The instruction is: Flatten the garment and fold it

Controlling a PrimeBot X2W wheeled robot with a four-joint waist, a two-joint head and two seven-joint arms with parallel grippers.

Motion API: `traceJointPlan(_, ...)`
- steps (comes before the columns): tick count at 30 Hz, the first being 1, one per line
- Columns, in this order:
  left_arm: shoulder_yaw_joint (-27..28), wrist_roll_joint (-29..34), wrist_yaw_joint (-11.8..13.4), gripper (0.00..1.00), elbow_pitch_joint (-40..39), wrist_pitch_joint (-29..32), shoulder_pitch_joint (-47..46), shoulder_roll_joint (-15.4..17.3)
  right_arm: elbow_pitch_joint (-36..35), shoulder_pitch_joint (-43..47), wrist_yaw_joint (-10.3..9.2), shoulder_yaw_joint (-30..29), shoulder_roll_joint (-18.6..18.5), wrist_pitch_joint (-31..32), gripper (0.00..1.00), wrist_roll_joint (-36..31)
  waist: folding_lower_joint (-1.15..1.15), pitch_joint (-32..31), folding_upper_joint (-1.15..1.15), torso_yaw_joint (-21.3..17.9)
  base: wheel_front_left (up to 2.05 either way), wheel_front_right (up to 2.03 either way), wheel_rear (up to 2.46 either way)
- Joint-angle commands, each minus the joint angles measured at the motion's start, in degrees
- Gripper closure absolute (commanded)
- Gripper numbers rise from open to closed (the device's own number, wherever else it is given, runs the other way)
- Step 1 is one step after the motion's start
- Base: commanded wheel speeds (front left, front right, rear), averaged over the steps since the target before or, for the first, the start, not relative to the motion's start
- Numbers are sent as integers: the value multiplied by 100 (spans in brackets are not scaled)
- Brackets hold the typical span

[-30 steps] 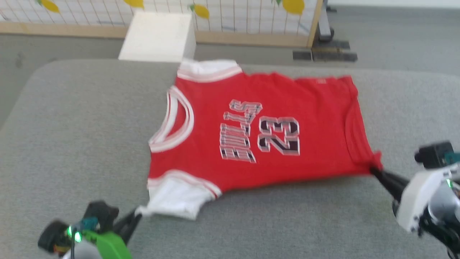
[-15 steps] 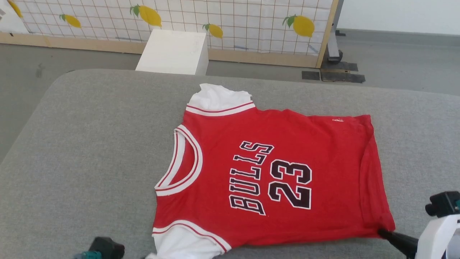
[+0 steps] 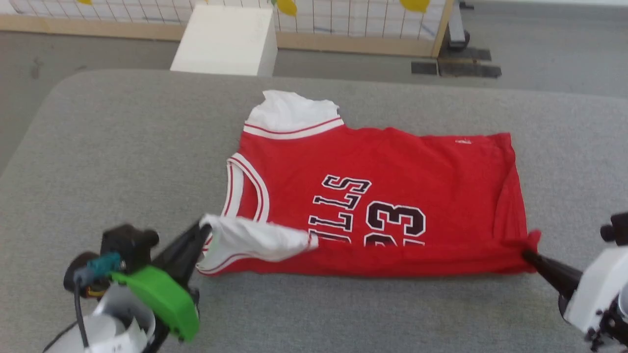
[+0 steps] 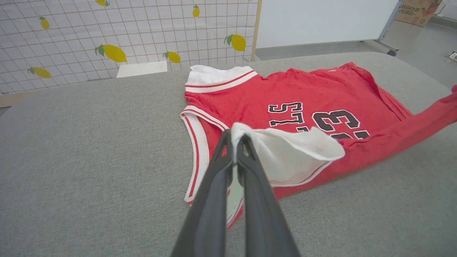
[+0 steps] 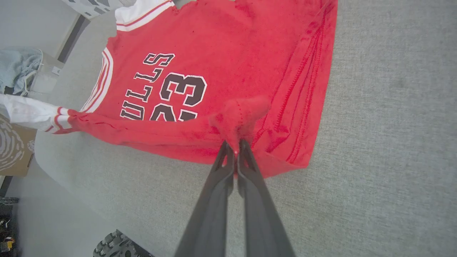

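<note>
Garment, head view: the garment (image 3: 392, 166) lies across mid-frame, collar to the left and hem to the right. Its near edge is raised and turned over, so the lower half of the "23" and the word's first letters are hidden from me.
Left gripper, head view: the left gripper (image 3: 203, 230) is at lower left, jaws pinched together on the white sleeve (image 3: 260, 240), which is drawn across the collar's lower part. The arm is cut off by the bottom edge.
Right gripper, head view: the right gripper (image 3: 527, 255) is at lower right, jaws clamped on the near hem corner. Its pale forearm runs off the frame's corner.
Surface and room, head view: a grey padded surface (image 3: 122, 147) lies under everything. Along the top are a white box (image 3: 223, 39) and a lattice panel (image 3: 353, 24), which is cropped.
Left wrist view: the left gripper (image 4: 235, 137) is at centre, fingers closed on the sleeve's edge. The sleeve covers part of the lettering, and a red edge stretches out of the frame's right side. A cardboard box (image 4: 417, 10) at upper right is cropped.
Right wrist view: the right gripper (image 5: 234, 146) is at centre, fingers together in a bunched red corner. I can't make out the fingertips inside the fold. There is blue cloth (image 5: 18, 67) at upper left and a treaded wheel (image 5: 114, 244) at the bottom, cut off.
</note>
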Motion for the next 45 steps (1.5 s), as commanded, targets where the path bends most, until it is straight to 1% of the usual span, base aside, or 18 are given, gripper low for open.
traceJointPlan(1, 63, 4, 52, 100, 167, -47, -201, -126, 5, -191, -8, -47, 114, 65, 100, -98, 0, 232, 0, -87, 0, 0, 0)
traceJointPlan(3, 53, 63, 78, 100, 440, 1, -404, -217, 44, -358, -8, -73, 212, 148, 100, -215, 0, 360, 0, -118, 0, 0, 0)
traceJointPlan(7, 51, 106, 50, 100, 940, 3, -810, -464, 168, -680, -8, -37, 332, 244, 100, -453, 0, 597, 0, -162, 0, 0, 0)
traceJointPlan(15, -141, 362, -187, 100, 2059, -59, -1530, -829, 613, -1186, -8, 159, 372, 199, 100, -938, 0, 925, 0, -187, 0, 0, 0)
traceJointPlan(18, -242, 380, -293, 100, 2524, -83, -1694, -1036, 822, -1316, -8, 224, 414, 91, 100, -1033, 0, 973, 0, -177, 0, 0, 0)
traceJointPlan(21, -271, 349, -340, 100, 2972, -177, -1780, -1237, 984, -1404, -8, 299, 452, -18, 100, -1100, 0, 985, 0, -170, 0, 0, 0)
traceJointPlan(22, -242, 289, -332, 19, 3140, -226, -1789, -1331, 1060, -1423, -8, 303, 479, -37, 100, -1104, 0, 975, 0, -168, 0, 0, 0)
traceJointPlan(23, -234, 279, -313, 0, 3273, -277, -1795, -1394, 1112, -1434, -8, 316, 493, -50, 100, -1114, 0, 955, 0, -168, 0, 0, 0)
traceJointPlan(24, -258, 278, -318, 0, 3426, -318, -1788, -1466, 1170, -1444, -8, 333, 508, -67, 100, -1131, 0, 928, 0, -172, 0, 0, 0)
traceJointPlan(25, -268, 256, -336, 0, 3530, -360, -1774, -1531, 1193, -1452, -8, 347, 517, -116, 71, -1151, 0, 898, 0, -174, 0, 0, 0)
traceJointPlan(26, -265, 220, -355, 0, 3640, -423, -1755, -1609, 1214, -1460, -8, 353, 530, -206, 6, -1186, 0, 861, 0, -174, 0, 0, 0)
traceJointPlan(27, -259, 194, -368, 0, 3715, -477, -1741, -1662, 1216, -1467, -8, 377, 529, -288, 0, -1220, 0, 826, 0, -171, 0, 0, 0)
traceJointPlan(30, -113, 15, -342, 0, 3883, -708, -1674, -1840, 1189, -1431, -8, 432, 496, -520, 0, -1333, 0, 681, 0, -148, 0, 0, 0)
traceJointPlan(33, -2, -117, -282, 0, 3884, -875, -1566, -1964, 1059, -1288, -8, 456, 486, -643, 0, -1541, 0, 522, 0, -114, 0, 0, 0)
traceJointPlan(36, 48, -150, -130, 0, 3748, -948, -1410, -1994, 879, -1075, -8, 397, 514, -708, 0, -1886, 0, 396, 0, -81, 0, 0, 0)
traceJointPlan(40, 137, -263, 190, 0, 3370, -894, -1083, -1984, 660, -734, -8, 62, 800, -607, 0, -2379, 0, 264, 0, -56, 0, 0, 0)
traceJointPlan(45, 113, -311, 751, 0, 2621, -467, -599, -1793, 273, -376, -8, -500, 1427, -455, 0, -3039, 0, 205, 0, -43, 0, 0, 0)
